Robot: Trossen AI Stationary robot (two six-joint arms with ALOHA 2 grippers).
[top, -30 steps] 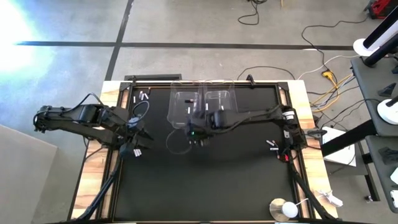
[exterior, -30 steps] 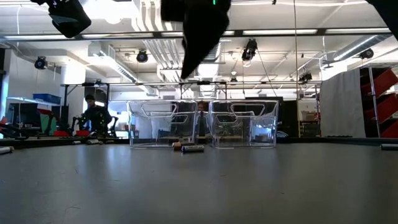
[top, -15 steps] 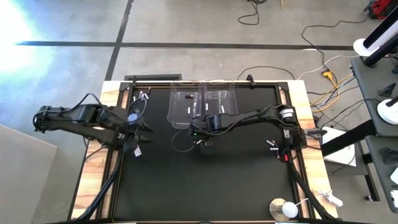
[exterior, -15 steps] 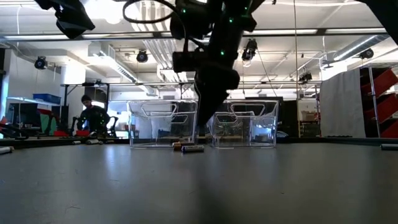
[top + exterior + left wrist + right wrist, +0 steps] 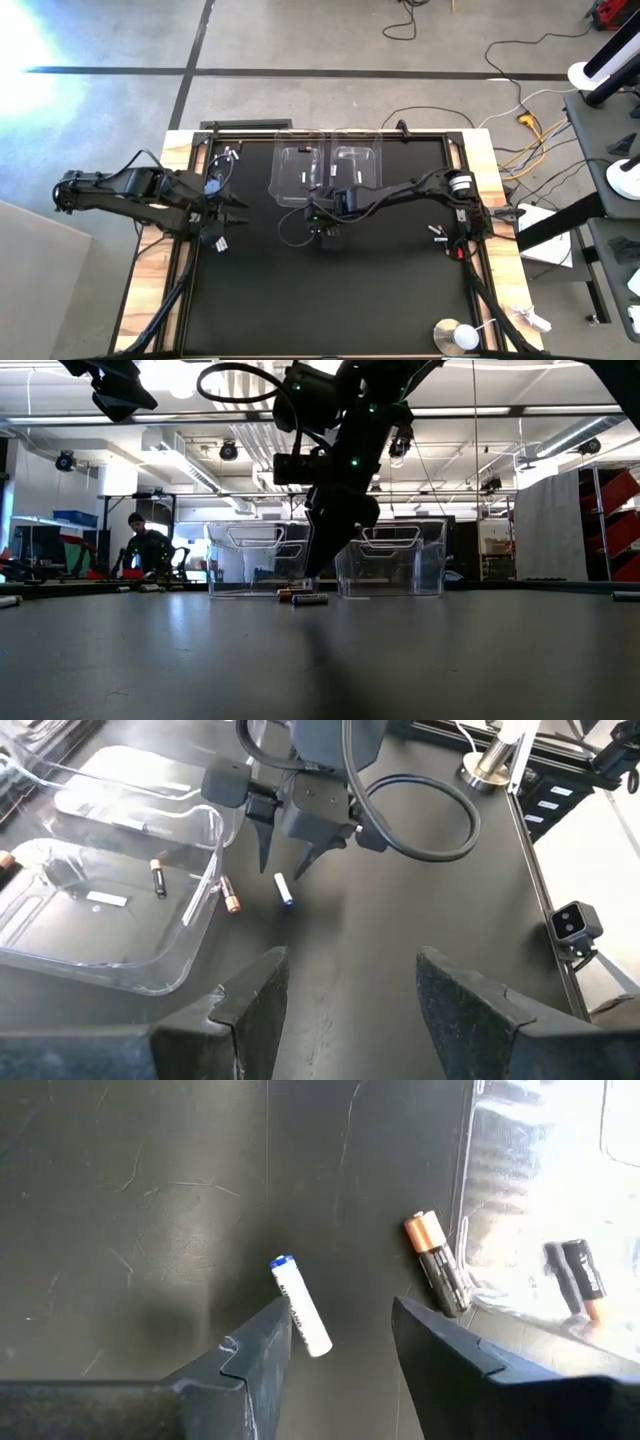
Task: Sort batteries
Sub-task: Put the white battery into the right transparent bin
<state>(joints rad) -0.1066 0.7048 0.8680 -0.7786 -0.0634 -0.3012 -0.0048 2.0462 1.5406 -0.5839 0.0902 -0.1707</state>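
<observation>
A white battery with a blue cap point(image 5: 300, 1320) lies on the black mat in front of the left clear tub point(image 5: 296, 176). A copper-and-black battery point(image 5: 438, 1276) lies against that tub's near wall. Another dark battery point(image 5: 578, 1278) lies inside the tub. My right gripper point(image 5: 335, 1342) is open and points steeply down. It hangs just above the white battery, which sits close to one fingertip. In the low view its fingertips point(image 5: 312, 572) end a little above the two batteries point(image 5: 308, 598). My left gripper point(image 5: 345, 1010) waits open, raised above the table's left side.
A second clear tub point(image 5: 356, 166) stands to the right of the first. More batteries lie at the far left point(image 5: 232, 153), near my left gripper point(image 5: 218, 243) and by the right edge point(image 5: 438, 234). A white round object point(image 5: 456, 335) sits at the near right corner.
My right gripper has come down from high above the tubs to just over the batteries in front of the left tub. My left gripper has stayed in place and turned a little toward the middle of the table.
</observation>
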